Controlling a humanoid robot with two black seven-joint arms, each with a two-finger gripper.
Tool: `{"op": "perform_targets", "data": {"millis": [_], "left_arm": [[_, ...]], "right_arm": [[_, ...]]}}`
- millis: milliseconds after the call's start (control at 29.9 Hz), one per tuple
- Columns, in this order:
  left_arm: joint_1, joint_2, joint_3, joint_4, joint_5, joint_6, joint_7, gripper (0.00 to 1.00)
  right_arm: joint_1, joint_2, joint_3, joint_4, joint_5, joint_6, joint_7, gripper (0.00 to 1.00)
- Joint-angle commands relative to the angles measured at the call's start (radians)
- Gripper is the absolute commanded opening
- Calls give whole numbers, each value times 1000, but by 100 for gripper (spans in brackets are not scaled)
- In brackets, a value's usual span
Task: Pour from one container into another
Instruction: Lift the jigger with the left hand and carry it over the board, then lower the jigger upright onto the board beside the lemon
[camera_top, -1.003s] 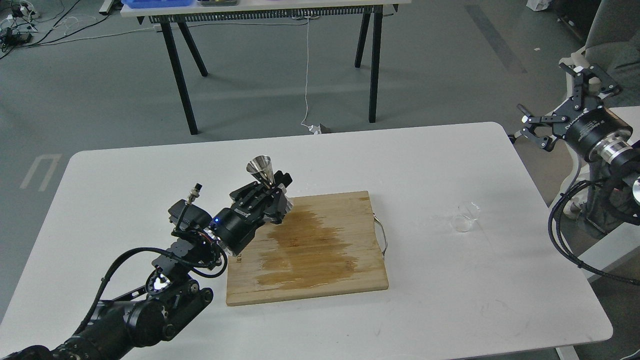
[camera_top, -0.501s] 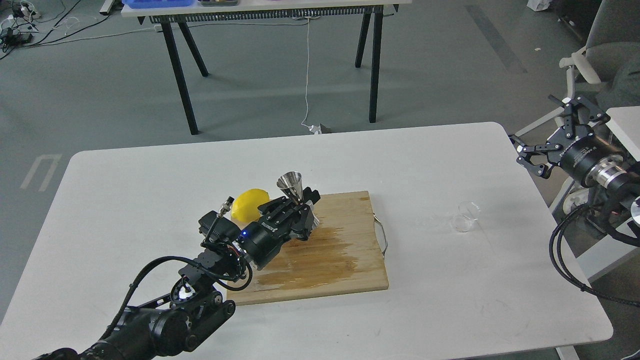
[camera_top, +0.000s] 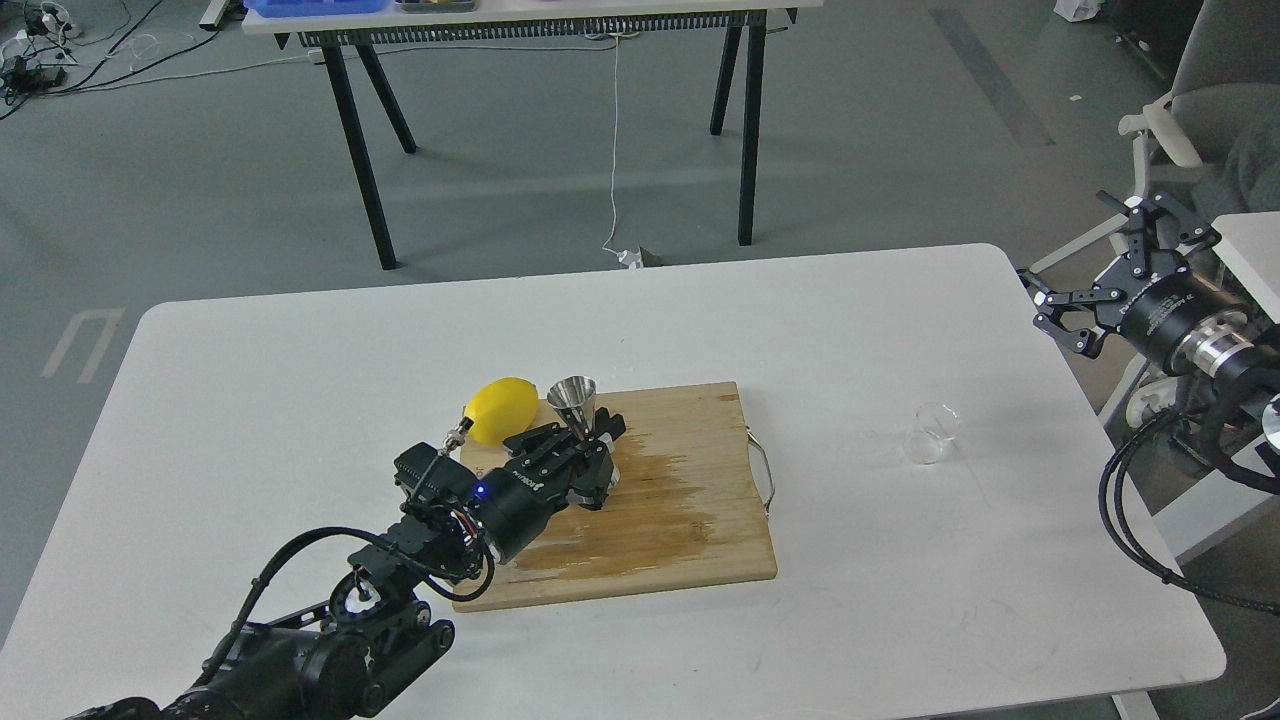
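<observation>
The steel jigger (camera_top: 574, 400) is held just above the wooden cutting board (camera_top: 690, 520), close to the board's far left corner. My left gripper (camera_top: 590, 448) is shut on the jigger around its waist and lower cone. The clear glass cup (camera_top: 932, 433) lies tilted on the white table to the right of the board, with nothing holding it. My right gripper (camera_top: 1105, 270) hangs open off the table's right edge, well away from the cup.
A yellow lemon (camera_top: 500, 410) sits just left of the jigger at the board's corner. The board has a wet stain in its middle and a metal handle (camera_top: 765, 480) on its right side. A chair stands at the far right.
My left gripper has lowered the jigger down toward the board beside the lemon. The right gripper dropped lower and then stayed still.
</observation>
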Motion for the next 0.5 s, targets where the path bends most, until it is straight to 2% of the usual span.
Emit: {"op": "perform_targets", "data": {"millis": [0,468], "left_arm": [[0,0,5,2,0,0,0,21],[0,0,17,-1,0,0,0,32]], "right_arm": [[0,0,4,0,0,0,0,99],[0,2,8,-1,0,0,2,99]]}}
